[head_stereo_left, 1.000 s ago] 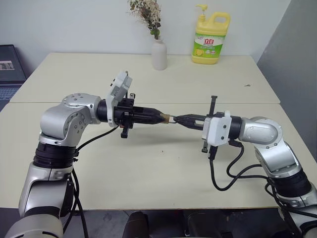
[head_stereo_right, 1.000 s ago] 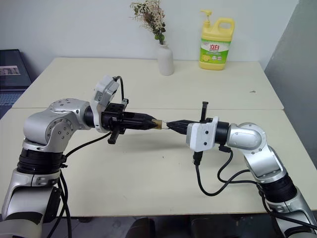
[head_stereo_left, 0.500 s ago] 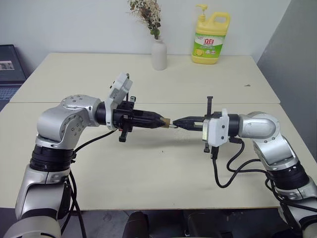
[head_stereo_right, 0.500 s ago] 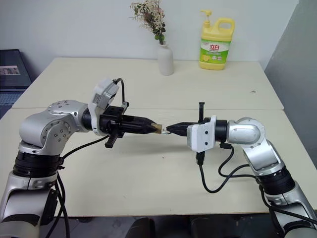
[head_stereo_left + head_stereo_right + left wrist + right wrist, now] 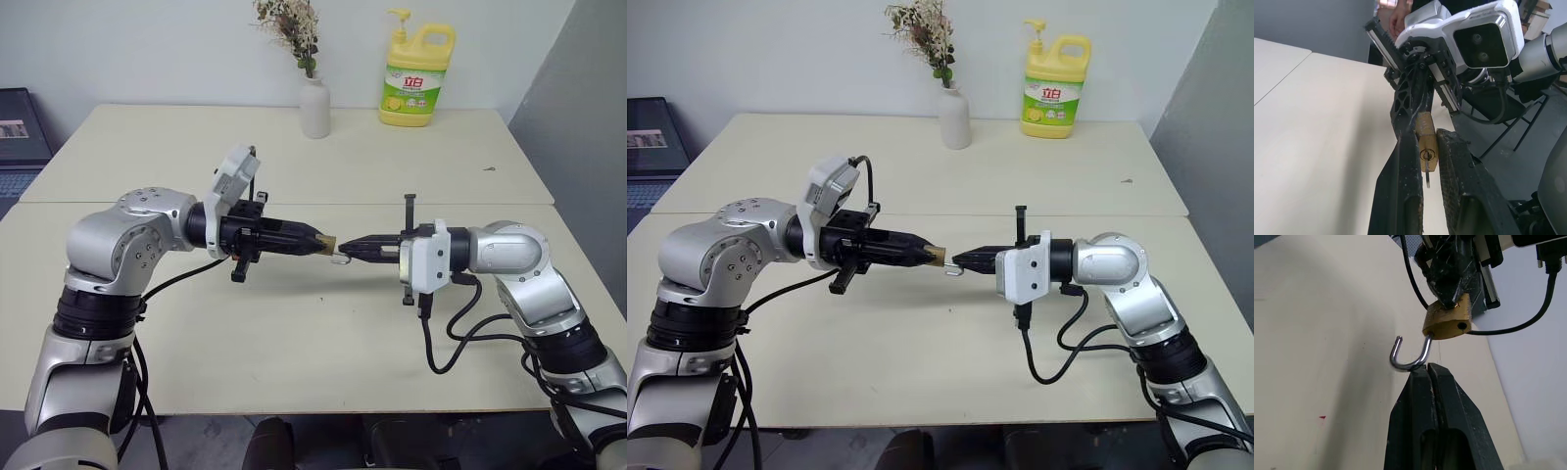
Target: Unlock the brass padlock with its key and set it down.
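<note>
Compared with a second ago, you'll find both arms sitting a little further left in the head views, and the right arm's forearm has levelled out, so the two grippers now meet nearly in a straight line at mid-frame above the table (image 5: 323, 333). The gap between the tips has also narrowed slightly.

In the right wrist view you can see what the head views only hint at: the shackle (image 5: 1409, 355) is sprung, swung out of the brass padlock (image 5: 1447, 323) with its free end in the air and its curve resting at the tip of the right gripper (image 5: 1428, 369). The left wrist view gives you the other face: the keyhole end of the padlock, with the key (image 5: 1428, 171) hanging from it.

The left gripper (image 5: 321, 242) pinches the padlock body between its fingers, which are spread just as far as the body is wide. The right gripper's fingers are pressed together; you cannot tell whether they pinch the shackle or merely touch it.

At the top of the head views stand a vase (image 5: 314, 106) and a yellow soap bottle (image 5: 418, 80).
</note>
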### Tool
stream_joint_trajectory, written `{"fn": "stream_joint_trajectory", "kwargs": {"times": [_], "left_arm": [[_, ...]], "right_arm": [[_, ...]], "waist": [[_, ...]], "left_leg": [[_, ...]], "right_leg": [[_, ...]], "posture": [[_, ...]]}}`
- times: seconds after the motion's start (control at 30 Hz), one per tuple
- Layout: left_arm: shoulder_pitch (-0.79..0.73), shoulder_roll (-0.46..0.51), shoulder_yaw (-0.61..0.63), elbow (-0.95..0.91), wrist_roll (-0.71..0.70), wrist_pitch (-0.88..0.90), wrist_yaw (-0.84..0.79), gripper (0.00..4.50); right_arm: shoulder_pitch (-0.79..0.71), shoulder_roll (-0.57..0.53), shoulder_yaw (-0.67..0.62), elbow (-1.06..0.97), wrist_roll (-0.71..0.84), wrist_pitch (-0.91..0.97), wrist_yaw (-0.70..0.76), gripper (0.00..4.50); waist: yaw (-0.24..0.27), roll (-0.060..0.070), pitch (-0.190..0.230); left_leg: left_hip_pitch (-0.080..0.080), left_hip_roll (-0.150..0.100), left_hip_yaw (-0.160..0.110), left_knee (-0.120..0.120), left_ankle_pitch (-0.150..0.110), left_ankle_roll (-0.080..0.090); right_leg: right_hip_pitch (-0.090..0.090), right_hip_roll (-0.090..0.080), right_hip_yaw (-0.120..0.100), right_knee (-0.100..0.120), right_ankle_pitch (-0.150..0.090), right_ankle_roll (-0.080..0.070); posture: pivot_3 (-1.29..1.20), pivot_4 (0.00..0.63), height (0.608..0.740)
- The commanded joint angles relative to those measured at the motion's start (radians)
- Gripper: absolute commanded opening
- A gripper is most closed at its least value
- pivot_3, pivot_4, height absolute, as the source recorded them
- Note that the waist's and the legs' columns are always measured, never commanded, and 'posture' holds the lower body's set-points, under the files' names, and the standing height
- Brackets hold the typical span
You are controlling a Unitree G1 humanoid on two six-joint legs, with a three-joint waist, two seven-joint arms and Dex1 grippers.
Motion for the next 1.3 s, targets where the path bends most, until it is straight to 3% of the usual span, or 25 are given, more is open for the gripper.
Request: {"fn": "stream_joint_trajectory", "kwargs": {"times": [0.03,0.33,0.53,0.73,1.1,1.3], "left_arm": [[-0.01,0.005,0.031,-0.022,-0.021,-0.003,0.004,0.15],[0.004,-0.004,0.038,-0.016,-0.007,-0.002,0.048,0.15],[0.083,0.007,0.036,-0.009,0.032,0.007,0.141,0.15],[0.159,-0.019,0.003,-0.005,0.078,0.017,0.219,0.15],[0.241,-0.064,-0.057,0.045,0.183,-0.024,0.307,0.15],[0.268,-0.081,-0.057,0.072,0.204,-0.041,0.31,0.15]], "right_arm": [[0.002,-0.003,-0.007,-0.046,0.029,0.009,0.012,0.0],[0.042,-0.049,-0.023,-0.058,0.001,0.036,0.024,0.0],[0.203,-0.155,-0.079,-0.221,0.075,0.249,0.017,0.0],[0.284,-0.159,-0.106,-0.388,0.173,0.483,-0.046,0.0],[0.283,-0.135,-0.075,-0.424,0.139,0.591,-0.132,0.0],[0.277,-0.161,-0.069,-0.429,0.169,0.667,-0.105,0.0]], "waist": [[0.0,0.0,0.0],[0.001,0.0,0.0],[0.007,0.0,0.0],[0.003,0.0,0.0],[0.004,0.0,0.0],[0.004,0.0,0.0]], "left_leg": [[0.0,0.0,0.0,0.0,0.0,0.0],[0.0,0.0,0.0,0.0,0.0,0.0],[0.0,0.0,0.0,0.0,0.0,0.0],[0.001,0.0,-0.002,0.0,0.0,0.0],[0.002,-0.001,-0.003,0.0,0.0,0.0],[0.002,-0.001,-0.003,0.0,0.0,0.0]], "right_leg": [[0.0,0.0,0.0,0.0,0.0,0.0],[0.0,0.0,0.0,0.0,0.0,0.0],[0.001,0.0,0.0,0.0,0.0,0.0],[0.001,0.0,0.0,0.0,-0.002,0.003],[0.003,0.0,-0.001,0.0,-0.002,0.004],[0.003,0.0,-0.001,-0.001,-0.002,0.004]], "posture": [[0.0,0.15,0.74],[0.0,0.15,0.74],[0.0,0.15,0.74],[0.0,0.15,0.74],[0.0,0.15,0.74],[0.0,0.15,0.74]]}}
